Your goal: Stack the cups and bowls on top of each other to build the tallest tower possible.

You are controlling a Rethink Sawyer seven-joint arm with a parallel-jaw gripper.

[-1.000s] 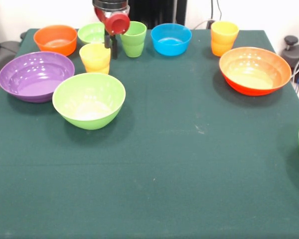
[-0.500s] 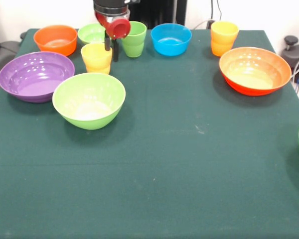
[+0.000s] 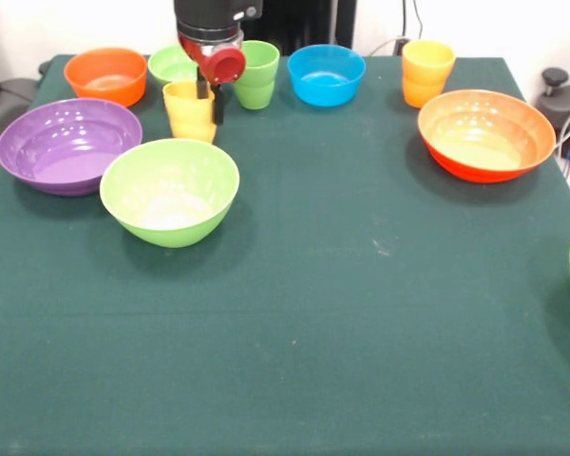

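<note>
My jaws (image 3: pixel 209 103) hang at the yellow cup (image 3: pixel 190 111), one dark finger (image 3: pixel 202 90) down inside its mouth at the 3 o'clock side and the other (image 3: pixel 218 105) outside the wall, so the rim sits between them; I cannot tell whether they have closed on it or only straddle it. The cup stands upright on the green cloth of the counter (image 3: pixel 361 313), at 12 o'clock from the big light green bowl (image 3: pixel 170 191) and at 2 o'clock from the purple bowl (image 3: pixel 65 143). I judge it light, thin-walled, stiff plastic with a glossy, slippery skin, so a pinch across the rim wall is the right hold, firm and level, since a smooth tapered cup may slide or tilt if gripped loosely. Its waist steps in, narrower at the foot, so it should nest or perch easily. Behind it, the green cup (image 3: pixel 256 74) stands just at 1 o'clock, the small green bowl (image 3: pixel 174 64) at 11, the small orange bowl (image 3: pixel 105 75) further toward 10, and the blue bowl (image 3: pixel 326 73) toward 2. The orange-yellow cup (image 3: pixel 427 71) stands well apart, near the orange-red bowl (image 3: pixel 485 133). All are round, shiny and hard; the wide bowls look like the steadier base for a tower.
</note>
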